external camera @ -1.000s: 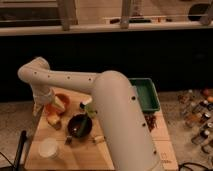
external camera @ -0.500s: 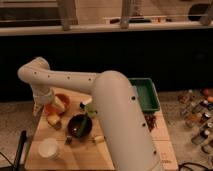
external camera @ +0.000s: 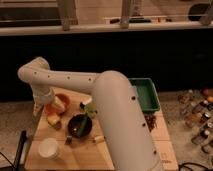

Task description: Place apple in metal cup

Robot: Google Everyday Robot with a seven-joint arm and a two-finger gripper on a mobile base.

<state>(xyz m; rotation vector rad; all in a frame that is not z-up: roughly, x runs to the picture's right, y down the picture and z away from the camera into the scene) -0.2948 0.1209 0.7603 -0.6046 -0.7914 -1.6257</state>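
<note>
nearest the camera, the robot's big white arm [external camera: 120, 120] fills the middle and hides much of the wooden table [external camera: 75, 155]. taking the dark bowl [external camera: 79, 125] as the landmark: a white cup [external camera: 48, 148] stands in front of it and to its left, and a small yellowish piece [external camera: 98, 138] lies just in front of it to the right. a green-leaved item [external camera: 90, 111] sits just behind the bowl's right rim.

left of the bowl and a little behind it, the gripper [external camera: 55, 107] hangs low over the table's left edge, among orange-red and pale shapes. the apple [external camera: 53, 119] appears as a yellow-orange lump just below it, left of the bowl; whether the gripper pinches it or merely sits above it, i cannot tell. the metal cup cannot be picked out with any certainty.

across the last second nothing has visibly shifted: arm, gripper and fruit sit as they did. judged from that, the pick is paused or just settling, and the placing is not yet done.

far behind the bowl to the right is a green tray [external camera: 146, 95], then a dark counter.
</note>
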